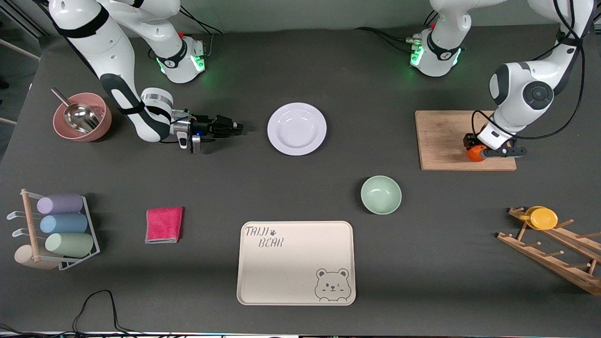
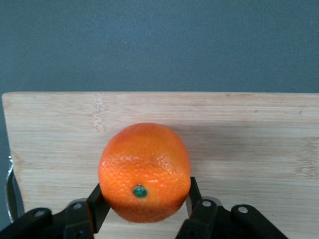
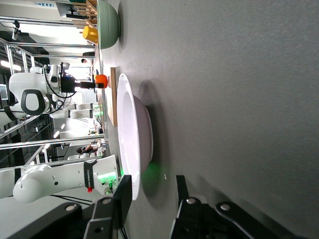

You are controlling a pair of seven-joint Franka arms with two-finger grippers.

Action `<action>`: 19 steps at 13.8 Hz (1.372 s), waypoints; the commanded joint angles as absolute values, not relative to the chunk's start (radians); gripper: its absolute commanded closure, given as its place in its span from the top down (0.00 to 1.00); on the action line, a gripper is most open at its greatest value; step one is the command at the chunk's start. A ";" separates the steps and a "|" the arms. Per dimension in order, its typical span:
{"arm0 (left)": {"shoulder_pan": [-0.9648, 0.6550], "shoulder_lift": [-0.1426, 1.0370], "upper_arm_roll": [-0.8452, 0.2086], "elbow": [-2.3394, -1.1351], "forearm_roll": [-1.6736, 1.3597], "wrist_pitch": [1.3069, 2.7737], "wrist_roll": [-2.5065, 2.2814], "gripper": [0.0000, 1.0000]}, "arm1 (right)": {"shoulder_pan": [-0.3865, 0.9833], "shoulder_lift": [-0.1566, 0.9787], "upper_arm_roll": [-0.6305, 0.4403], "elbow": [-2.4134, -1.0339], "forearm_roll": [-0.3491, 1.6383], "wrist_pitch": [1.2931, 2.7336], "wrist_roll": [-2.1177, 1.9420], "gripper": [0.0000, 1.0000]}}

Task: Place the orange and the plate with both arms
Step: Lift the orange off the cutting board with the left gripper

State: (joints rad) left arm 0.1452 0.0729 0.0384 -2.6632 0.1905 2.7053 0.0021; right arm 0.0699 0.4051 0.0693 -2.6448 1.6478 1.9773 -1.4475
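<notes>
I see the left tool (image 1: 478, 151) down on the wooden cutting board (image 1: 441, 136), at the left arm's end of the tabletop (image 1: 300, 61). Its two fingers (image 2: 97, 206) press on both sides of the orange (image 2: 144, 172), so it is pinching the fruit. The orange sits on the board, close to the board's edge that is nearer to the front camera, and its small green stem spot faces the left wrist camera.

The right tool (image 1: 237, 126) is low over the tabletop, just beside the plate (image 1: 296, 128), on the side toward the right arm's end. In the right wrist view its fingers (image 3: 122, 196) are spread apart, and the rim of the plate stands close in front of the gap between them. I cannot tell if a finger already touches the rim. The plate lies flat on the tabletop, around the middle between the two arm bases.

Nearer to the front camera than the plate I see a pale-green bowl (image 1: 381, 194) and a cream tray (image 1: 296, 263) with a bear drawing.
</notes>
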 commanded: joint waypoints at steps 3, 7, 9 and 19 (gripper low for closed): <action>0.138 -0.053 0.026 -2.498 0.199 2.315 -0.043 0.00 | 0.072 0.439 0.063 -2.628 1.672 1.957 -1.493 0.42; 0.115 -0.172 0.002 -2.259 0.137 1.856 -0.044 0.00 | 0.074 0.440 0.063 -2.628 1.671 1.959 -1.491 0.42; 0.115 -0.195 -0.024 -2.124 0.091 1.673 -0.061 0.00 | 0.074 0.440 0.063 -2.628 1.671 1.957 -1.491 0.42; 0.112 -0.201 -0.475 -1.930 -0.127 1.531 -0.746 0.00 | 0.074 0.439 0.063 -2.628 1.671 1.957 -1.491 0.42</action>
State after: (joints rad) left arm 0.1175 -0.2175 -0.3578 -1.9541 -0.0841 1.5139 -0.5555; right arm 0.0687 0.4237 0.0686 -2.6294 1.6481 1.9666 -1.4557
